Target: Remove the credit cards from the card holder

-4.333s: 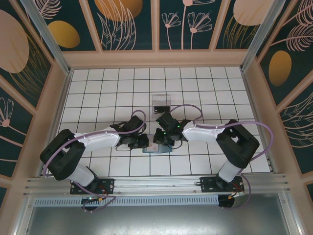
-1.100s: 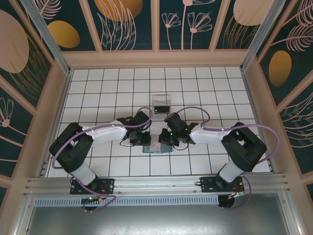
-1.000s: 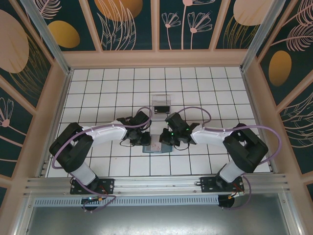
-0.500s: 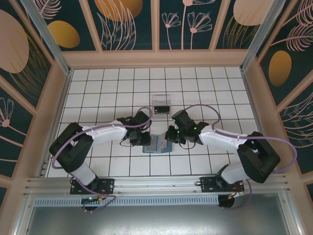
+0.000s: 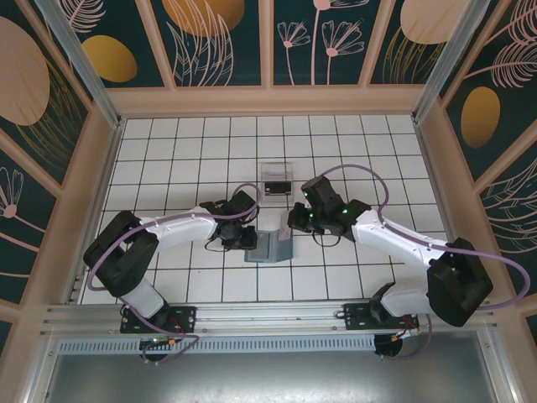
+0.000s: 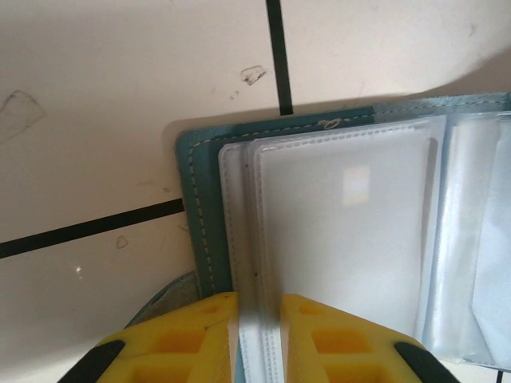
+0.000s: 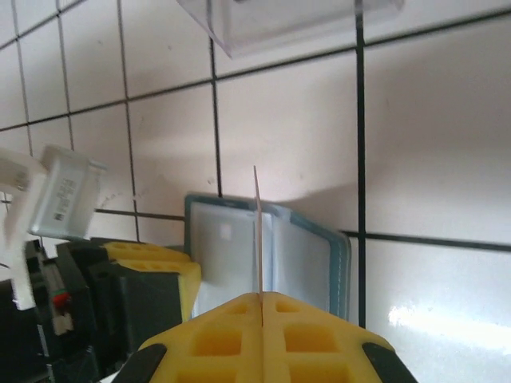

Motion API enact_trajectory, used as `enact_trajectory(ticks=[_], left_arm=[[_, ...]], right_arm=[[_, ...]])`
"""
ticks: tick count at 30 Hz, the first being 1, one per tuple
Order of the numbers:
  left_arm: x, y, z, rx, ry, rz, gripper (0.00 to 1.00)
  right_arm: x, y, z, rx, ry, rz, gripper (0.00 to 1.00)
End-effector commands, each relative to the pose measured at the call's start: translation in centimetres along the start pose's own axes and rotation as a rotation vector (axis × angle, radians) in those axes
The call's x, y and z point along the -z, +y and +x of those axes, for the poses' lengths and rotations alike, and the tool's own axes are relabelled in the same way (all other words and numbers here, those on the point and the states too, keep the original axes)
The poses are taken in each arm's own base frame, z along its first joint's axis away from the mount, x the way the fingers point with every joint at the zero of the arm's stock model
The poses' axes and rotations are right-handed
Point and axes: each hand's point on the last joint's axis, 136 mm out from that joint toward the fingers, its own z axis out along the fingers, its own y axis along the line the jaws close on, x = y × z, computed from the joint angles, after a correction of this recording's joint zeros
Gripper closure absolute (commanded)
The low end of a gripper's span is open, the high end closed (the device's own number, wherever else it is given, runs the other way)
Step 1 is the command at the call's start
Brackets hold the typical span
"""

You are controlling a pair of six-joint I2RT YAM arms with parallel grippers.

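Note:
The teal card holder lies open on the tiled floor, its clear sleeves facing up. My left gripper is at its left edge. In the left wrist view this gripper is shut on the edge of the holder's white plastic sleeves. My right gripper hovers just above and to the right of the holder. In the right wrist view that gripper is shut on a thin credit card, seen edge-on and standing upright above the card holder. Whether more cards sit in the sleeves I cannot tell.
A clear plastic box stands about one tile behind the holder, and its edge is at the top of the right wrist view. Beside the holder in that view is one of the left gripper's yellow fingers. White tiles surround the holder.
My right gripper has pulled back up and to the right from the holder, with the card clamped in it. The left gripper has kept its hold on the holder.

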Motion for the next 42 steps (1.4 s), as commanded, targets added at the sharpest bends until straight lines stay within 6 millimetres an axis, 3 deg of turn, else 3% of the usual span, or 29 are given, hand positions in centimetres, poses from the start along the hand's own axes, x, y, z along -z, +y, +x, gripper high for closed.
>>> enact_trajectory(ticks=[1,11,20,24,31,42], left_arm=[[1.0,0.9,0.1,-0.005,-0.012,-0.044,0.79],[2.4,0.0,-1.0,-0.016,-0.071,-0.013,0.76],[2.8,-0.3,-1.0,0.007,-0.091,0.017,0.73],[3.0,-0.2,-1.0,0.008,-0.097,0.016,0.73],[3.1,-1.0,-1.1,0.015,-0.109,0.068,0.72],[3.3,-0.7,-1.2,0.016,-0.122,0.051,0.73]], right_arm=[[1.3,0.5,-2.6,0.137,-0.066,0.046,0.96],[2.8,2.1,-8.8,0.623,-0.163,0.12,0.95],[1.6,2.9,-8.5,1.274,-0.001,0.127,1.0],[0.7,3.0,-8.5,1.485,0.083,0.108,1.0],[-1.1,3.0,-9.5,1.616,0.238,0.093,1.0],[-3.8,3.7,-13.3,1.664,0.343,0.091,1.0]])
